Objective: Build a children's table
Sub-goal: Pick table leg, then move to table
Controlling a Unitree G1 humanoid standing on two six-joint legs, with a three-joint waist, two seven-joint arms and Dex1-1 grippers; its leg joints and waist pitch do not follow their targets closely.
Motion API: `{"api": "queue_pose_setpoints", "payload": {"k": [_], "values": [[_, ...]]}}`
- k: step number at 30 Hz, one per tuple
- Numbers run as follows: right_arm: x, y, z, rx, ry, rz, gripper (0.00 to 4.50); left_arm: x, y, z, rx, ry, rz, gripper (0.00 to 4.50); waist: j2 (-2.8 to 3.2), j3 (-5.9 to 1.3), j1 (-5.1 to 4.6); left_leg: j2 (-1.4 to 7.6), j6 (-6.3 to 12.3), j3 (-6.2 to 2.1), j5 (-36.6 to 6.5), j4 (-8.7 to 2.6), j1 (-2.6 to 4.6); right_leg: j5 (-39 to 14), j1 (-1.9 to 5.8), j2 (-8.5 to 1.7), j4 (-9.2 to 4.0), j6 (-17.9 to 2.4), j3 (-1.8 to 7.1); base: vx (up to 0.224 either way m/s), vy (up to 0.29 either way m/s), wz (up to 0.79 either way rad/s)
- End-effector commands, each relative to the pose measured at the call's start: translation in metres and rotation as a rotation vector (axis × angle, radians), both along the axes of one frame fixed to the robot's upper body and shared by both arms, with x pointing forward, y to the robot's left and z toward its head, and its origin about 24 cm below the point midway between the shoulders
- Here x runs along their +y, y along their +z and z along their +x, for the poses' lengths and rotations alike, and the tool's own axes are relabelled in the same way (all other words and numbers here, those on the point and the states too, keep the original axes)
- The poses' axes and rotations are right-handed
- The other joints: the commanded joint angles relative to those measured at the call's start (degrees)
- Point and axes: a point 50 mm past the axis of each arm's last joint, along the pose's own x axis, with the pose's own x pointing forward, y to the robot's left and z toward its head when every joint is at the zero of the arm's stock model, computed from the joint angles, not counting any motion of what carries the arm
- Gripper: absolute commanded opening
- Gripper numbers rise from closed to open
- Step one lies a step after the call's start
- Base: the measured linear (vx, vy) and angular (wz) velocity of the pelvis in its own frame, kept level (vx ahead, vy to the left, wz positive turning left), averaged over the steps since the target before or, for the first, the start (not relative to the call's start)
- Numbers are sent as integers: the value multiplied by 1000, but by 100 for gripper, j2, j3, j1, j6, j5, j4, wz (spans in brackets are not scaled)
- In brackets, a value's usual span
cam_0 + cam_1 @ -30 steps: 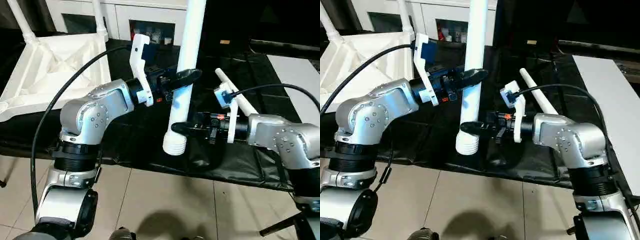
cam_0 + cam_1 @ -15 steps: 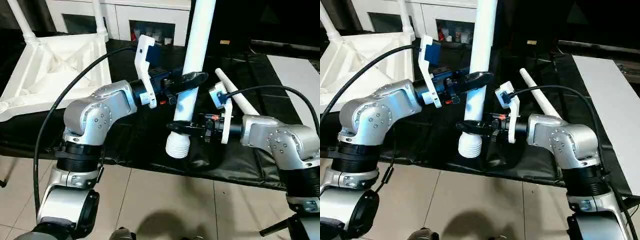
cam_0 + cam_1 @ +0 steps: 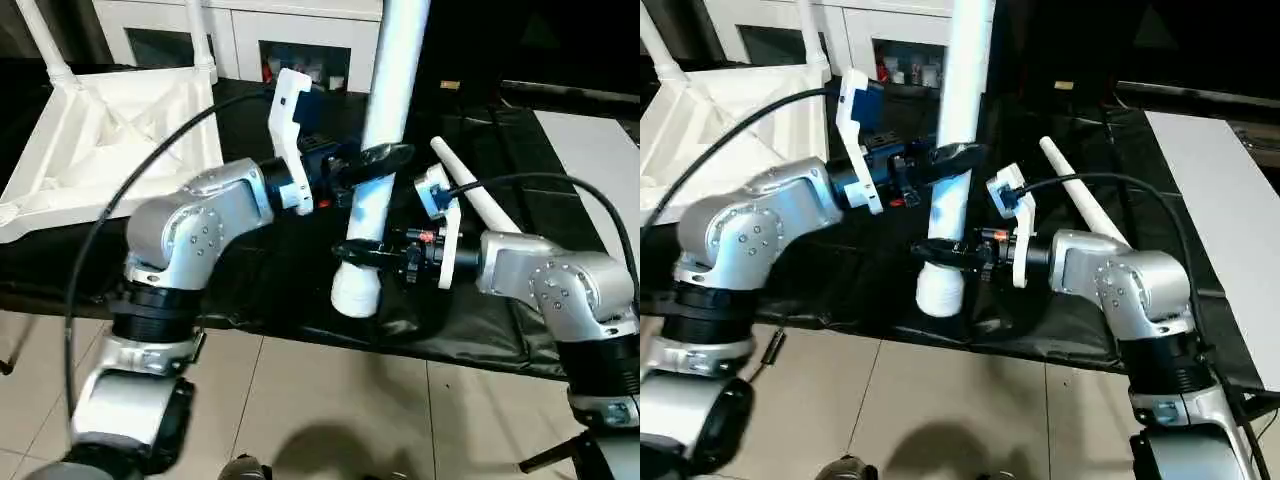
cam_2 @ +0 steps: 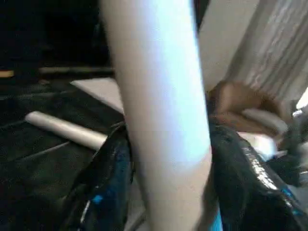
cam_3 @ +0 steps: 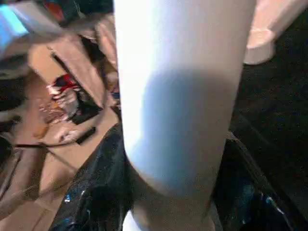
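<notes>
Table leg [image 3: 385,120] stands upright, the left gripper [image 3: 372,158] grasping it, while the right gripper [image 3: 362,255], at six o'clock below, has just clenched on it, securing the handover.

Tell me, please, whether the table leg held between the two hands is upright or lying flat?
Nearly upright, leaning slightly. The table leg rises out of the picture, ribbed end lowest, with the left hand above the right hand on it.

The upright leg [image 3: 385,120] at the frame's centre is plain white, as are the second leg [image 3: 480,200] lying right of centre and the ribbed tabletop [image 3: 110,130] at upper left; the counter [image 3: 480,320] wears a glossy black cover. The forearms are silver, both the left end effector [image 3: 372,160] and the right end effector [image 3: 358,255] black, and the floor [image 3: 300,410] at the bottom is beige tile.
</notes>
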Motion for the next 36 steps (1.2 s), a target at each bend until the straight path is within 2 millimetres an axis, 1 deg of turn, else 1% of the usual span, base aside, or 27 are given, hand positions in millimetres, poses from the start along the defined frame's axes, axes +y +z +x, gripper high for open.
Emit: {"api": "queue_pose_setpoints", "payload": {"k": [1, 6, 9, 10, 11, 13, 15, 16, 17, 19, 20, 21, 22, 23, 24, 25, 26, 27, 28, 29, 30, 31, 32, 33, 34, 35, 36], "values": [[-5, 8, 4, -63, -60, 21, 189, 5, 0, 3, 2, 42, 12, 291, -33, -531, 21, 111, -28, -17, -636, -351, 72, -1493, 368, -445, -434, -658, 312, 0, 0, 0], [-17, 15, 6, -102, -204, 95, 187, 17, -5, 1, 43, 62, -8, 333, -24, -536, 30, 111, -50, -14, -621, -349, 66, -1436, 361, -457, -408, -733, 315, 0, 0, 0], [-22, 17, 7, -118, -255, 112, 186, 19, -3, 0, 26, 78, -29, 363, 30, -537, 28, 101, -44, -15, -645, -347, 75, -1403, 358, -440, -410, -728, 309, 0, 0, 0], [-23, 17, 7, -121, -265, 113, 186, 19, -3, 1, 19, 88, -31, 363, 11, -539, 22, 105, -48, -15, -653, -349, 75, -1383, 358, -435, -420, -721, 306, 0, 0, 0], [-24, 16, 8, -133, -290, 99, 186, 21, -2, 3, 16, 123, -48, 371, 24, -542, 22, 105, -53, -16, -667, -346, 72, -1348, 362, -437, -419, -742, 306, 0, 0, 0], [-38, 6, 22, -247, -493, -132, 186, 33, 0, 13, -4, 306, -89, 376, 45, -532, 14, 99, -132, -19, -716, -343, 69, -1393, 359, -438, -433, -731, 301, 0, 0, 0], [-48, 1, 31, -337, -638, -279, 186, 42, 0, 16, -22, 417, -102, 376, 17, -524, -10, 83, -244, -20, -768, -343, 71, -1542, 356, -436, -449, -635, 294, 0, 0, 0], [-53, 4, 33, -456, -715, -329, 186, 49, 0, 15, -80, 489, -73, 376, -46, -520, -26, 49, -228, 2, -804, -338, 74, -1750, 368, -423, -482, -544, 294, 0, 0, 0], [-56, 4, 33, -527, -759, -397, 186, 54, -3, 12, -113, 543, -40, 376, -32, -514, -17, 80, -241, -14, -809, -344, 61, -1895, 342, -449, -484, -431, 298, 0, 0, 0], [-56, -2, 30, -519, -795, -435, 186, 63, -9, 6, -178, 646, 4, 376, -72, -510, -55, 70, -164, -9, -780, -354, 41, -1954, 365, -414, -484, -282, 293, 0, 0, 0], [-56, -4, 29, -506, -804, -433, 186, 64, -11, 5, -186, 666, 10, 376, -43, -520, -50, 84, -146, -18, -784, -355, 56, -1924, 359, -420, -464, -267, 291, 0, 0, 0], [-53, -8, 25, -466, -830, -384, 186, 67, -20, 1, -223, 716, 55, 376, -66, -528, -63, 68, 20, 8, -772, -347, 43, -1770, 361, -460, -458, -284, 342, 0, 0, 0], [-52, -10, 22, -447, -848, -351, 186, 68, -26, -2, -246, 740, 86, 376, -72, -520, -69, 51, 126, 23, -752, -345, 13, -1782, 372, -505, -464, -303, 379, 0, 0, 0], [-50, -12, 19, -456, -891, -319, 186, 71, -36, -5, -256, 794, 132, 376, -90, -529, -27, 49, 327, 31, -667, -331, -18, -1910, 396, -636, -476, -364, 442, 0, 0, 0], [-48, -16, 16, -458, -915, -306, 186, 73, -44, -7, -271, 837, 162, 376, -107, -532, -8, 28, 433, 41, -625, -297, -41, -1979, 412, -699, -495, -363, 485, 0, 0, 0], [-45, -22, 12, -434, -948, -279, 186, 78, -56, -11, -262, 891, 195, 376, -112, -538, 57, 27, 629, 13, -578, -188, -61, -2149, 454, -934, -562, -416, 631, 0, 0, 0], [-45, -24, 12, -425, -957, -270, 186, 79, -59, -11, -255, 907, 200, 376, -123, -539, 83, 19, 729, -15, -552, -95, -96, -2232, 485, -1075, -604, -440, 728, 0, 0, 0], [-41, -30, 11, -397, -980, -245, 186, 84, -66, -13, -240, 963, 218, 376, -140, -533, 183, 49, 830, -116, -556, 148, -163, -2536, 517, -1409, -702, -483, 948, -9, 84, 2], [-38, -33, 10, -387, -974, -235, 186, 87, -70, -13, -220, 986, 217, 376, -125, -497, 218, 128, 812, -245, -578, 278, -214, -2795, 500, -1588, -758, -649, 1052, -9, 84, 2], [-35, -35, 10, -393, -970, -236, 186, 89, -71, -13, -215, 1002, 211, 376, -93, -470, 231, 132, 813, -303, -524, 236, -220, -2906, 466, -1500, -747, -817, 970, -27, 135, 0], [-32, -37, 10, -389, -961, -232, 186, 90, -72, -13, -212, 1016, 202, 376, -53, -478, 239, 130, 839, -288, -523, 148, -141, -2875, 402, -1383, -731, -870, 888, -43, 177, 2], [-29, -38, 10, -385, -953, -229, 186, 91, -72, -12, -209, 1022, 199, 376, 13, -482, 170, 102, 986, -194, -553, -80, 16, -2581, 310, -1043, -645, -913, 692, -43, 177, 2], [-29, -38, 10, -387, -952, -230, 186, 91, -72, -12, -211, 1023, 200, 376, 60, -496, -24, 7, 1314, -46, -518, -309, 230, -1973, 146, -541, -413, -788, 406, -57, 209, 9], [-27, -39, 10, -394, -949, -240, 186, 91, -72, -11, -224, 1024, 208, 376, 95, -504, -130, -30, 1486, -18, -588, -392, 323, -1785, 65, -334, -288, -659, 247, -71, 239, 10], [-26, -40, 10, -397, -955, -243, 186, 91, -72, -11, -239, 1030, 215, 376, 183, -463, -272, -29, 1520, 85, -1120, -614, 405, -1648, -130, -49, 0, -377, -44, -71, 239, 10], [-26, -40, 10, -396, -960, -243, 186, 91, -72, -10, -245, 1034, 216, 376, 161, -440, -362, 43, 1306, 207, -1854, -822, 361, -1339, -164, 12, 373, -143, -220, -85, 231, 23], [-26, -40, 10, -395, -967, -238, 186, 91, -73, -10, -250, 1039, 217, 376, 107, -415, -411, 176, 1003, 297, -2545, -945, 311, -1078, -74, -112, 504, -44, -277, -98, 170, 27]]}}
